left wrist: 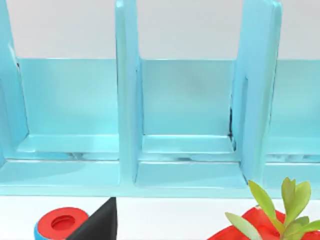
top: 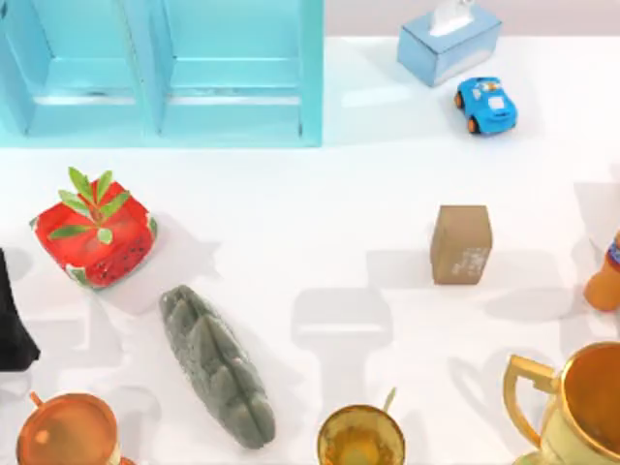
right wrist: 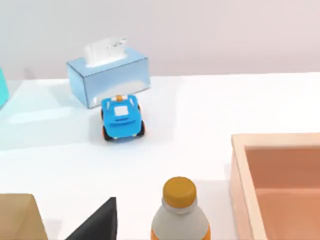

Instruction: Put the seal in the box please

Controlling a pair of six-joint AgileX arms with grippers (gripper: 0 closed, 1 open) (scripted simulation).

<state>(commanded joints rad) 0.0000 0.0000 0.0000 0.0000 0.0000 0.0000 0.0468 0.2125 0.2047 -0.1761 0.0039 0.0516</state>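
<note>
Seal [top: 461, 244] standing upright on the white table [top: 320, 223], right of centre in the top view, roughly at 3 o'clock from the table's middle, free on all sides. Toy car [top: 486, 105] at about 12 o'clock from it, well apart, with the tissue box [top: 448, 44] just beyond at the far edge. Grey-green ridged lump [top: 217, 364] lies at about 8 o'clock from the seal, well apart. My right wrist view catches one tan corner of the seal [right wrist: 20, 217] at the frame edge, a dark fingertip [right wrist: 97, 224] of my right gripper near it but not touching, and a bottle with an orange cap [right wrist: 179, 212] beside the wooden box [right wrist: 277, 185]. How my jaws stand on either arm, I cannot tell. My left wrist view faces the blue shelf [left wrist: 160, 150], a dark fingertip [left wrist: 97, 225] low in frame.
</note>
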